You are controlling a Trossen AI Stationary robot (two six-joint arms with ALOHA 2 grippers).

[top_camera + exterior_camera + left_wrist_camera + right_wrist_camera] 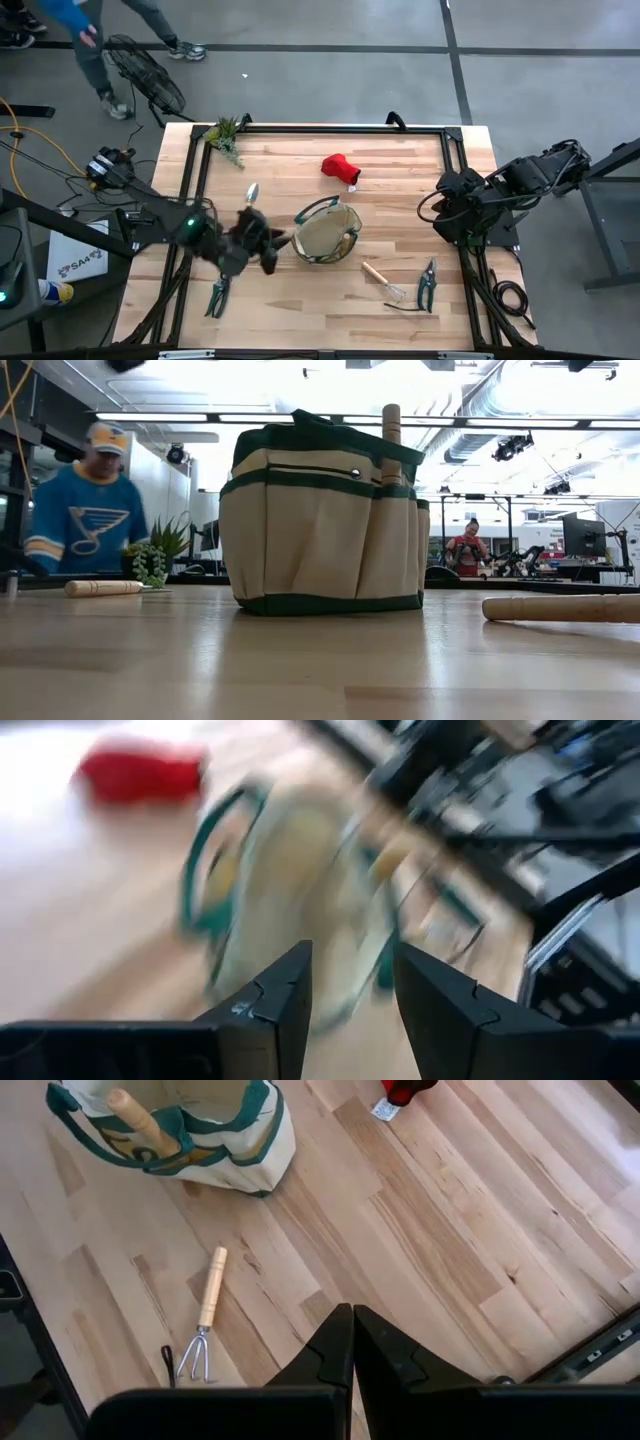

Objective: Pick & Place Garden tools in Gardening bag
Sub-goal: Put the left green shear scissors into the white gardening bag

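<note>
The tan gardening bag (325,233) with green trim stands mid-table; it also shows in the low view (320,520) and the right wrist view (200,1135). A wooden tool handle (142,1120) sticks up out of it. My left gripper (283,241) is open and empty just left of the bag, which lies blurred ahead of the gripper (352,952). On the table lie a silver trowel (250,192), a red glove (340,168), a wire rake (205,1320) and two green-handled pruners (217,295) (428,283). My right gripper (352,1318) is shut and waits at the table's right edge.
A green plant sprig (226,138) lies at the far left corner. A black frame (320,128) runs along the table's edges. A person in a blue jersey (85,510) stands beyond the far left side. Bare wood lies in front of the bag.
</note>
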